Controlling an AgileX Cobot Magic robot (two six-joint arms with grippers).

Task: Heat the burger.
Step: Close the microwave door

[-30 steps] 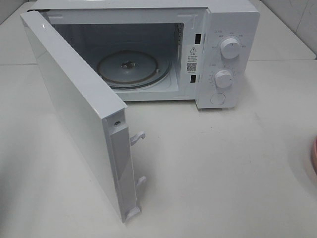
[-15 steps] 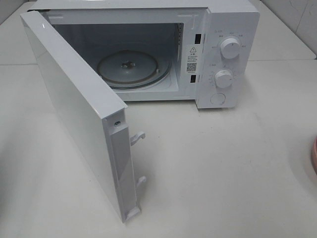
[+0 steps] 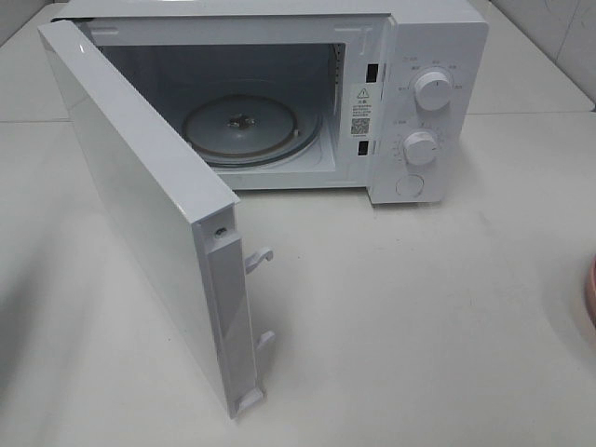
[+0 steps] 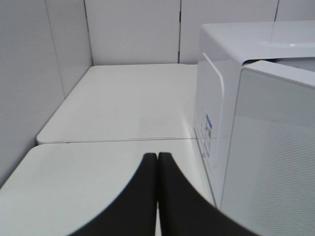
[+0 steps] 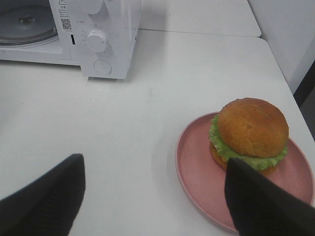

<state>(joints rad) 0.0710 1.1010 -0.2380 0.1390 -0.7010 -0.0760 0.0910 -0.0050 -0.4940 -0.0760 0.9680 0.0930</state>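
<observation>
While the microwave [image 3: 279,102] stood on the white table [image 3: 419,317] with its door [image 3: 140,205] swung wide toward the front left, the glass turntable [image 3: 247,128] inside lay bare. Two round knobs [image 3: 433,90] sat one above the other on the control panel at the oven's right, with a round button [image 3: 410,185] below them. Off to the right, at the table's edge, the burger [image 5: 251,132] sat on a pink plate [image 5: 197,167], its brown bun on top and a frill of green lettuce showing beneath; only a sliver of that plate's rim showed in the high view. The right gripper [image 5: 152,196] hung just short of the plate, its dark fingers [image 5: 44,196] spread wide apart and grasping nothing, one of them overlapping the plate's near rim in the wrist view. On the far side of the oven, the left gripper [image 4: 157,196] pointed along the table beside the microwave's outer wall, its two fingers pressed flat together with nothing between them. Neither arm appeared in the high view.
</observation>
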